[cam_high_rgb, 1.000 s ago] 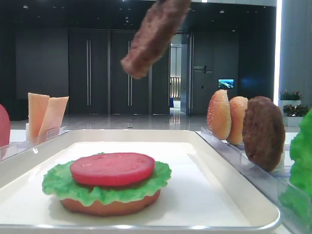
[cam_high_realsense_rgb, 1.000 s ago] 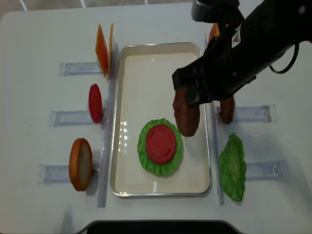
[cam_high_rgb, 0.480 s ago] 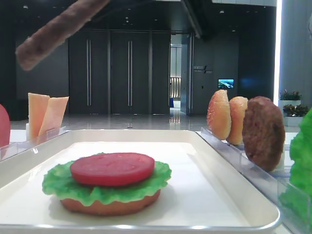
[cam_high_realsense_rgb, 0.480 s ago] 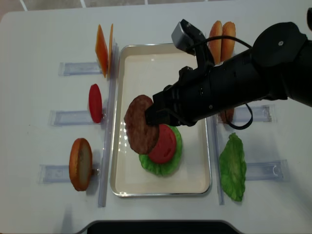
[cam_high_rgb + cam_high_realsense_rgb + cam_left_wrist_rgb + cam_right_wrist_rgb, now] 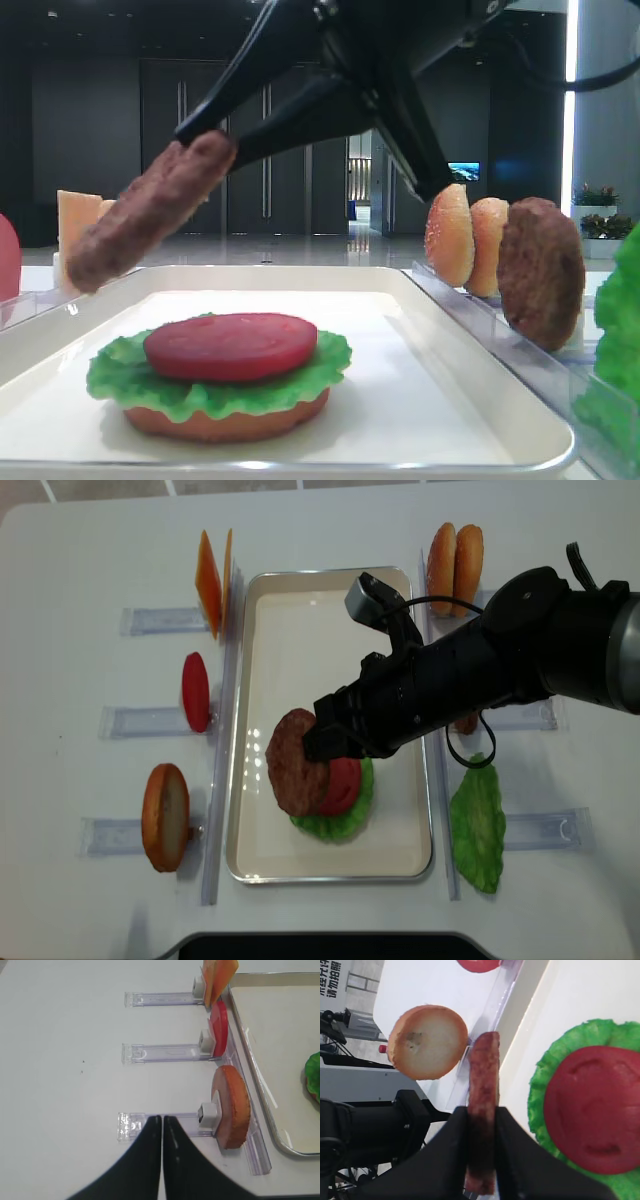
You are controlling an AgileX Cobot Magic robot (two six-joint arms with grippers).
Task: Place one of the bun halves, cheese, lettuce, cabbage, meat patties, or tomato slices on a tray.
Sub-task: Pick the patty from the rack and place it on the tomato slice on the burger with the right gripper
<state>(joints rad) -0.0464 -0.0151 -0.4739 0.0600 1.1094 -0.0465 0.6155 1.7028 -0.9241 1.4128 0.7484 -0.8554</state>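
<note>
My right gripper [image 5: 322, 735] is shut on the edge of a reddish-brown meat patty [image 5: 296, 763]. The patty [image 5: 150, 225] hangs tilted above the left side of the white tray [image 5: 310, 640], clear of the stack below. That stack is a bun half [image 5: 225, 425], green lettuce [image 5: 120, 375] and a tomato slice [image 5: 230, 345]. In the right wrist view the patty [image 5: 483, 1075] stands edge-on between the black fingers of the right gripper [image 5: 481, 1112], with the tomato slice [image 5: 592, 1105] to its right. My left gripper [image 5: 162, 1119] is shut and empty, over the table beside a rack holding a bun half [image 5: 232, 1105].
Clear racks flank the tray. On the left stand cheese slabs [image 5: 213, 580], a tomato slice [image 5: 195, 690] and a bun half [image 5: 165, 815]. On the right are two bun halves [image 5: 455, 555], a second patty [image 5: 540, 270] and a lettuce leaf [image 5: 477, 825].
The right gripper has carried the patty from the tray's right edge leftward and down. It now hangs lower over the left part of the stack. The left gripper shows no change.
</note>
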